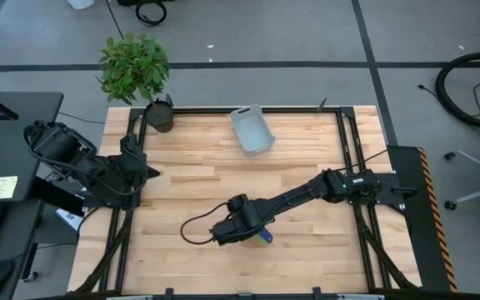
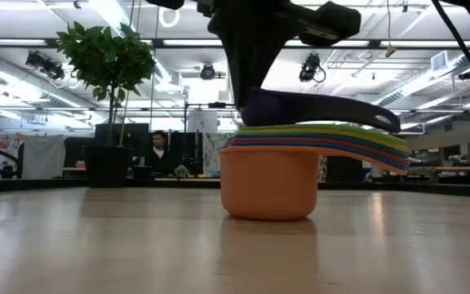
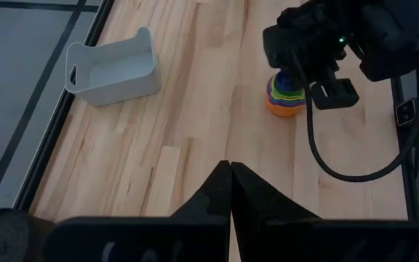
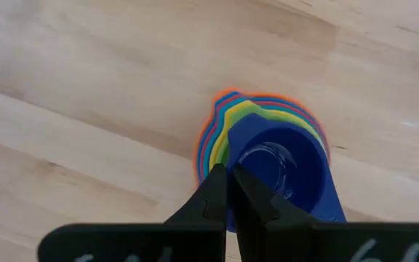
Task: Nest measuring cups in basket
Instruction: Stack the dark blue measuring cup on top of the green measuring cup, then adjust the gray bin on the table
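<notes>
Left arm is folded up at the left edge of the table (image 1: pixel 190 179), near the plant pot (image 1: pixel 160 114) — its left gripper (image 3: pixel 230 178) has the fingers pressed together with nothing in them, just pointing out over the boards.

Right arm reaches in long and low from the right side toward the front middle, and the right gripper (image 4: pixel 228 182) sits directly above the measuring cups (image 2: pixel 277 175). Its fingers look closed together right at the rim of the top blue cup; I can't tell if they actually pinch it.

Loads of bare wood all around the stack. The basket (image 1: pixel 252 129) is well apart, up by the far edge, tilted a bit and empty.

The cups are already nested — orange at the bottom on the table, coloured rims layered above, handles fanned to one side.
</notes>
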Motion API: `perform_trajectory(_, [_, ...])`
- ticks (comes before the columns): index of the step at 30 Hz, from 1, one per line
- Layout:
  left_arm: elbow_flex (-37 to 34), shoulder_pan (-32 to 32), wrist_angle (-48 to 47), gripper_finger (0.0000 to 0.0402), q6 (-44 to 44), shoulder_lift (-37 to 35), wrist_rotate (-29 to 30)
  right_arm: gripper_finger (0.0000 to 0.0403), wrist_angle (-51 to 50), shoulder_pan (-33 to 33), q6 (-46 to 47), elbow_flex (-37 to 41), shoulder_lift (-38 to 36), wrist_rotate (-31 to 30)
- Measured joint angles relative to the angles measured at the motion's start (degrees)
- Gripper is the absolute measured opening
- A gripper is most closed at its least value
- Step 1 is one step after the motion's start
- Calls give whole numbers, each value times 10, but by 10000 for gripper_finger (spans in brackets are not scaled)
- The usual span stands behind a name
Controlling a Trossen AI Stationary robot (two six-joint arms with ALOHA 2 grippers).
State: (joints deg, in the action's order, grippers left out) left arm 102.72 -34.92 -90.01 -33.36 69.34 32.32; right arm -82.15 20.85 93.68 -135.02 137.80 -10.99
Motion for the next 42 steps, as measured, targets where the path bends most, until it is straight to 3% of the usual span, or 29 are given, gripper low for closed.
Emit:
perform_trajectory(16, [0, 0, 0, 5, 11, 0, 0, 13, 12, -1, -25, 23, 0, 32])
perform_trajectory(28, [0, 0, 0, 5, 11, 0, -9, 111, 41, -9, -78, 23, 0, 32])
perform_trajectory(42, [0, 0, 0, 5, 31, 0, -16, 141, 38, -10, -108, 23, -1, 51])
